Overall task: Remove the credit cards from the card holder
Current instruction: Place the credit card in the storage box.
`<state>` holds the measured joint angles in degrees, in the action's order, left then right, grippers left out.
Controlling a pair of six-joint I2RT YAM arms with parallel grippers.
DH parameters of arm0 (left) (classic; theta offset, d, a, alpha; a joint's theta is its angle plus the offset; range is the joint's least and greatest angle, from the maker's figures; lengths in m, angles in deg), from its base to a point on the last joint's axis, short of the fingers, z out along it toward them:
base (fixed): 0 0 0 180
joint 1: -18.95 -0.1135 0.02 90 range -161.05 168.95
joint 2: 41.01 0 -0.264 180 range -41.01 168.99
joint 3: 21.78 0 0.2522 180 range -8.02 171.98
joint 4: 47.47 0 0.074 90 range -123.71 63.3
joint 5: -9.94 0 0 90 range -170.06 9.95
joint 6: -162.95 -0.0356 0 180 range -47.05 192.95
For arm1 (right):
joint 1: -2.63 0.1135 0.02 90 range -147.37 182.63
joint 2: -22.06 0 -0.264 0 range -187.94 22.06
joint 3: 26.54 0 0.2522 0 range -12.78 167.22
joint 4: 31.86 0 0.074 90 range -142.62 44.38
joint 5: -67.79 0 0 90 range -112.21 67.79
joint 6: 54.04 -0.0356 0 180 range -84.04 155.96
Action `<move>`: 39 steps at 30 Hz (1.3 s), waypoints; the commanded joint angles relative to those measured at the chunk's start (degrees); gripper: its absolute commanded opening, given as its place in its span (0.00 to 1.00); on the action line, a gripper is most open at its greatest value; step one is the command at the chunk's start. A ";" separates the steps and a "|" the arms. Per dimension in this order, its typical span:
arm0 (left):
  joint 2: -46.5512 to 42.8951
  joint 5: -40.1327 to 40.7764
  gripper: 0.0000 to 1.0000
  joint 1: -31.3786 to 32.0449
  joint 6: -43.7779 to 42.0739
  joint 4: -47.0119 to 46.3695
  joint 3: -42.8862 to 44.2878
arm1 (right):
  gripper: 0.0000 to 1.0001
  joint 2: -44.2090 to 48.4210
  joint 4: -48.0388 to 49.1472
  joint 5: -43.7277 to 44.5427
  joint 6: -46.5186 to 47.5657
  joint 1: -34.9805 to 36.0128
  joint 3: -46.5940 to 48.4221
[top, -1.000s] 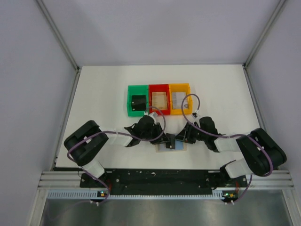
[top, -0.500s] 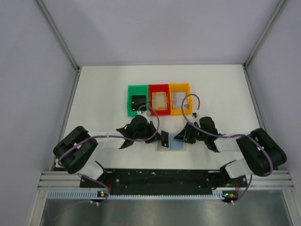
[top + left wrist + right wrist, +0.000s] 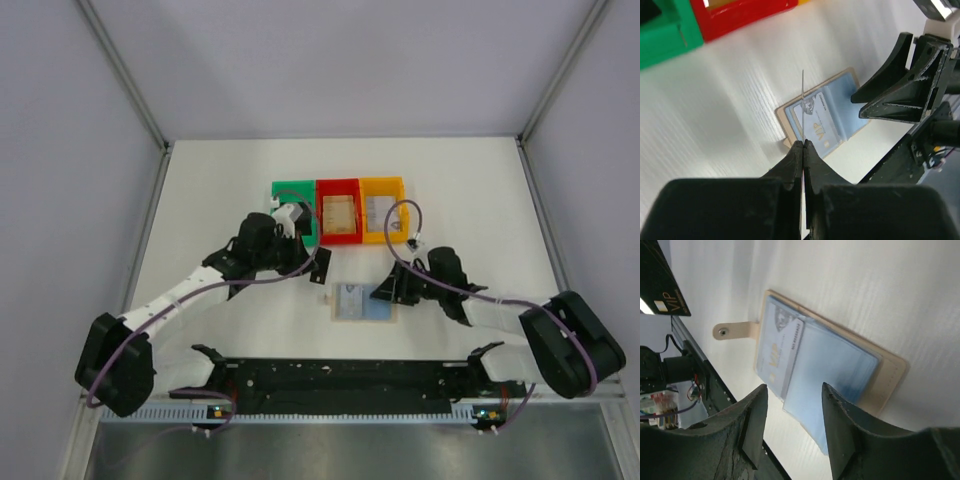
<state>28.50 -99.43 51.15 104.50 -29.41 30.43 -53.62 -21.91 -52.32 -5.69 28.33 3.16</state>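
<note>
Top view: the left claw is pinching a black card above the tabletop; the card holder is lying open nearby. Left wrist: that card is showing edge-on. Right wrist: the right claw is gaping over the holder; one pale VIP card is waiting inside.

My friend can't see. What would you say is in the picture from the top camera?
The left claw pinches a black card, held above the white table near the green bin. The open card holder lies flat in the middle, and the right claw sits open at its right edge.
</note>
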 commanded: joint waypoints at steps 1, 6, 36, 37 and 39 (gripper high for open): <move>-2.54 -6.89 0.00 -0.83 -20.28 15.81 8.81 | 0.50 7.98 -4.36 -6.26 9.90 0.06 5.14; -2.10 -18.57 0.00 -0.83 -33.11 26.18 13.83 | 0.58 14.59 -12.78 -11.11 22.46 2.60 13.13; -5.35 -33.29 0.09 -0.65 -46.51 32.81 19.82 | 0.00 2.11 -7.80 -30.02 36.03 15.09 27.65; -6.31 -30.92 0.19 -0.65 -45.01 31.40 19.38 | 0.00 2.72 -6.93 -28.79 35.33 14.74 27.04; -9.99 -26.35 0.35 -1.35 -41.51 28.16 18.33 | 0.00 3.95 -2.46 -27.90 32.70 13.51 24.94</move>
<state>24.35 -131.36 50.43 57.14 6.46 48.86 -52.29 -33.17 -81.30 29.66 42.97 29.59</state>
